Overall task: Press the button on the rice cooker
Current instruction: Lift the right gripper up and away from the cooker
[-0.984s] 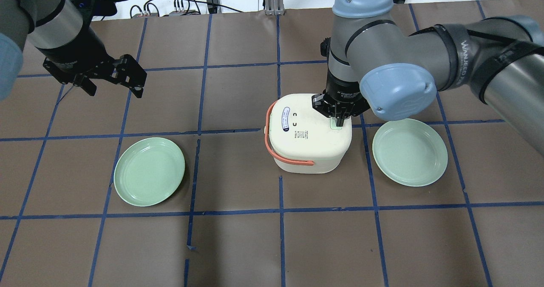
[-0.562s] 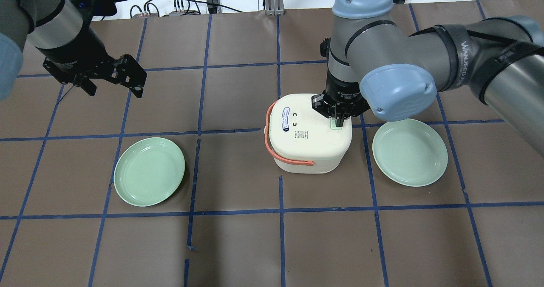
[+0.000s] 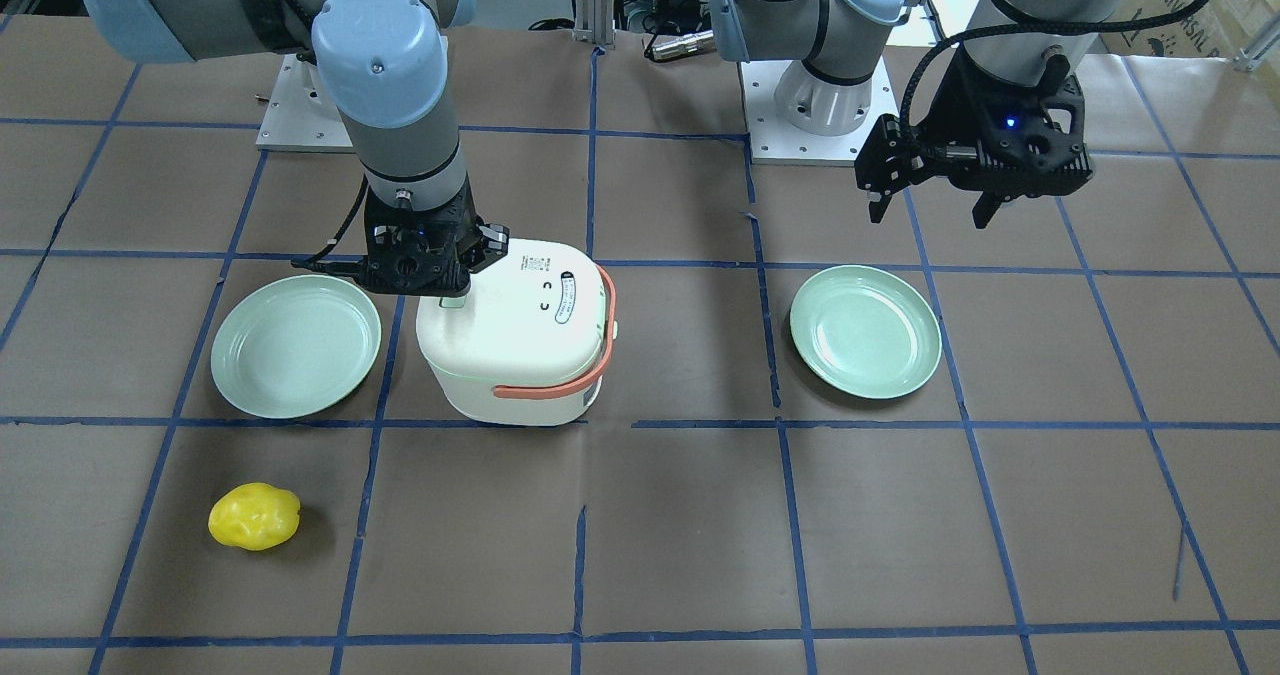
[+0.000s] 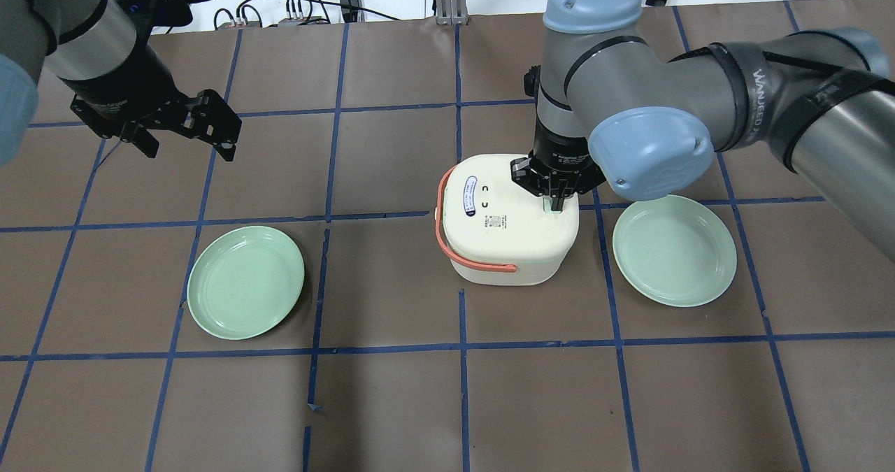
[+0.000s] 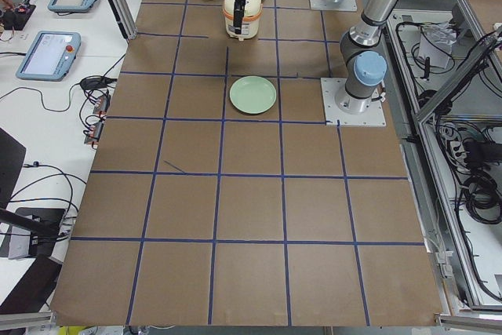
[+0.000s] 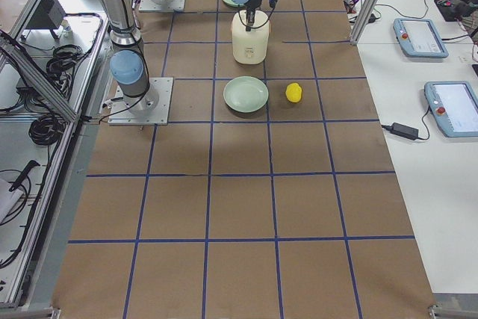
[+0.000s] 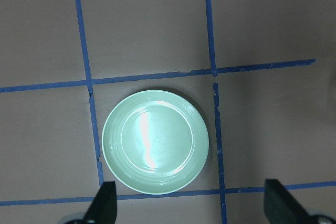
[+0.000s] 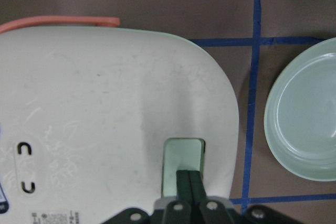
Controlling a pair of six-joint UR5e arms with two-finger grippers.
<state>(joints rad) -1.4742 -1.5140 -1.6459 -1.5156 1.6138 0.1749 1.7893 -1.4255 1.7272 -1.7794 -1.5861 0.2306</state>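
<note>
While its fingers (image 8: 183, 184) are pressed together, the right gripper (image 8: 190, 172) rests on the rice cooker button (image 8: 181, 153).

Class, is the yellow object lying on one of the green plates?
No, the yellow object lies on the bare table, apart from the nearest plate.

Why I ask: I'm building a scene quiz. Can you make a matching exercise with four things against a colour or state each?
Things:
1. right gripper
2. left gripper
3. rice cooker handle
4. lumpy object

States:
A. yellow
B. open, holding nothing
C. orange
D. shut, tips over the green button

Pairs: 1-D, 2-B, 3-C, 4-A
</note>
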